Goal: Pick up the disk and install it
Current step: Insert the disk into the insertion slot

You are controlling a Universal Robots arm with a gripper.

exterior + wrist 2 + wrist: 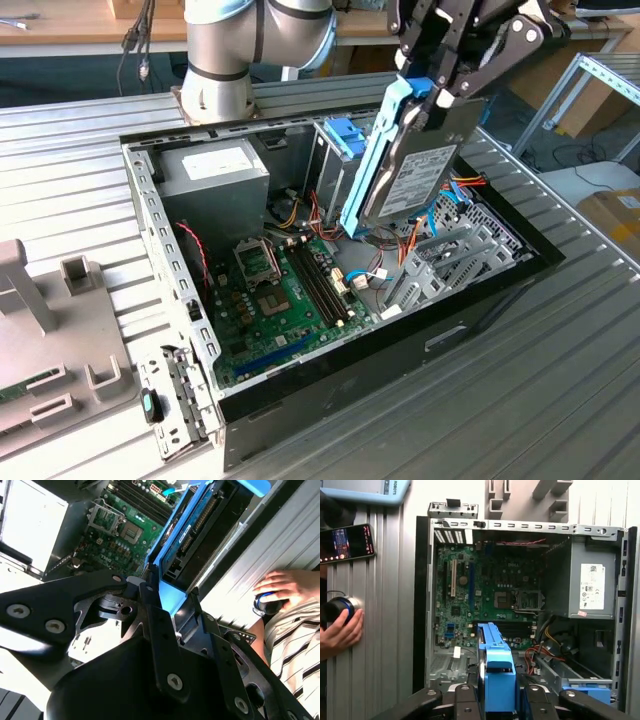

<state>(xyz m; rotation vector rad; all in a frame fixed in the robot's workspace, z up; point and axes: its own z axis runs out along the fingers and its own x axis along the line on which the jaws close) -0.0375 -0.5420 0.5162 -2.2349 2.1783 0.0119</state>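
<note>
The disk (415, 170), a grey drive with a white label in a bright blue carrier frame, hangs tilted on edge above the open computer case (160, 215). My gripper (440, 95) is shut on its upper end, near the exterior view's right. Its lower end points down toward the cables and the bay beside the silver drive cage (330, 165), without touching them. In both wrist views the blue carrier (497, 665) (195, 530) runs out from between the black fingers (465, 695) (150, 600) over the motherboard (470, 595).
Inside the case are the power supply (215, 170), orange and red cables (400, 245) and the cage's blue latch (345, 135). A grey fixture (40, 330) lies at the exterior view's left. A person's hand (340, 627) rests on a knob beside a phone (347, 542).
</note>
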